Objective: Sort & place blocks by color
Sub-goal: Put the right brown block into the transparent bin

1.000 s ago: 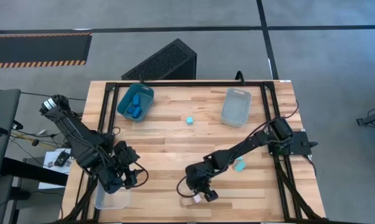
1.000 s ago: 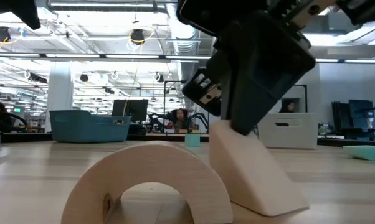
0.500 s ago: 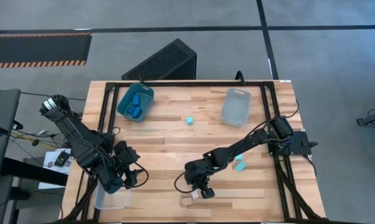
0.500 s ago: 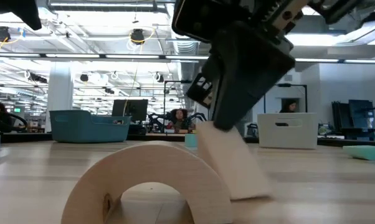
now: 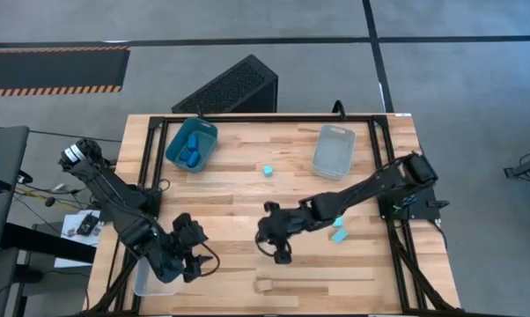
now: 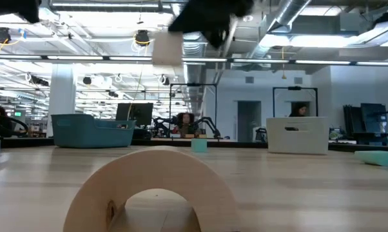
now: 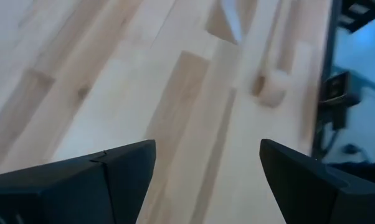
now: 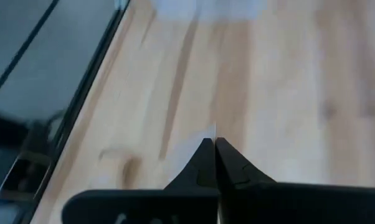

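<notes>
Dark jointed arms (image 5: 115, 198) — black fingers (image 7: 69, 180)

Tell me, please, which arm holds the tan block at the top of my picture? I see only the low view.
Observer: The right pincer holds the tan block, over the table's middle.
Operator: Is the left pincer close to it?
Observer: No. The left pincer is open, beside a clear bin at the table's left edge.
Operator: Is the teal bin empty?
Observer: No. Blue blocks lie inside the teal bin.
</notes>
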Available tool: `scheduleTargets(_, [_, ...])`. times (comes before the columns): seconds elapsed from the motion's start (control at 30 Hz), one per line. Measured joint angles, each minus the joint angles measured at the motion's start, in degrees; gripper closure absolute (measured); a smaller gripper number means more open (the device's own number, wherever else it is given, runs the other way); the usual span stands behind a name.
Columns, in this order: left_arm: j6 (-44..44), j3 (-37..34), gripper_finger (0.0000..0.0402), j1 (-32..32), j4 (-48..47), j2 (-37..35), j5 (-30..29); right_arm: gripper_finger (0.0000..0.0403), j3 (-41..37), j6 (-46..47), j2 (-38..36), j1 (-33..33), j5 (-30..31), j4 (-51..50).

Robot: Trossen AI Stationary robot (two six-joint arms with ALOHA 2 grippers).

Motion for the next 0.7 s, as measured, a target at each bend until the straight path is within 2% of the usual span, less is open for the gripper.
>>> scheduleTargets(0.13, [3.78, -0.01, 0.0127, 2.13, 4.56, -0.47, -1.67, 0.0402, 0.09, 0.00, -3.28, 0.27, 7.06, 3.49])
scheduleTargets(0.27, [10.45, 0.00, 0.0127, 4.56, 7.36, -0.68, -5.67, 0.0402, 0.09, -0.05, -5.79, 0.51, 12.31, 7.59])
scheduleTargets(0.4, [16.94, -0.02, 0.0127, 6.79, 9.99, -0.68, -7.26, 0.0402, 0.07, -0.03, -7.21, 0.55, 16.76, 10.15])
scheduleTargets(0.57, [24.36, -0.02, 0.0127, 8.61, 13.67, -0.72, -11.40, 0.0402, 0.07, -0.09, -7.31, 0.55, 18.29, 11.08])
scheduleTargets(0.7, [29.54, -0.02, 0.0127, 10.36, 17.13, -0.72, -11.23, 0.0402, 0.05, -0.20, -6.73, 0.73, 18.29, 12.04])
